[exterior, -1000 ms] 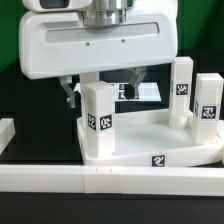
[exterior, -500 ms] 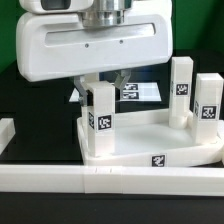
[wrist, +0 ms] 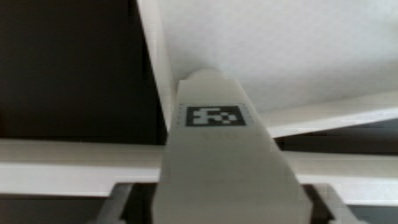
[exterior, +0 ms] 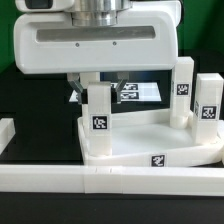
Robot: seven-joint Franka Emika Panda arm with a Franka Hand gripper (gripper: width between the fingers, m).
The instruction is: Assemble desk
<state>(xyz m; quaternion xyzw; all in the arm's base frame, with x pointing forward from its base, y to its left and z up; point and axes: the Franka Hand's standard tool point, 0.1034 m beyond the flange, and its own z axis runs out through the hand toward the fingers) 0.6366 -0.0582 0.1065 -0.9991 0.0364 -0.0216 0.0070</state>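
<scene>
A: How is the gripper (exterior: 97,88) seen to stand?

B: Its fingers are closed narrowly on the top of a white desk leg (exterior: 98,122), one on either side. In the wrist view the same leg (wrist: 221,150) is seen running out from between the fingers, its square tag facing the camera. The leg is judged to be held.

A: And where is the leg placed?

B: It stands upright at a corner of the desk panel (exterior: 150,140), at the exterior view's left. Whether its foot is already seated in the corner hole cannot be told; the rim hides the joint.

A: What else is found on the panel?

B: Two further legs (exterior: 183,90) are seen upright at the exterior view's right, close together. The panel lies just behind the long white border rail (exterior: 110,180), and the marker board (exterior: 140,93) is glimpsed behind the gripper.

A: Which step is judged to be in hand?

B: The fitting of this leg into its corner. A turn of the wrist, with the leg kept plumb and pressed downward, would probably be called for next. Care would be needed so that the panel is not dragged round with it.
</scene>
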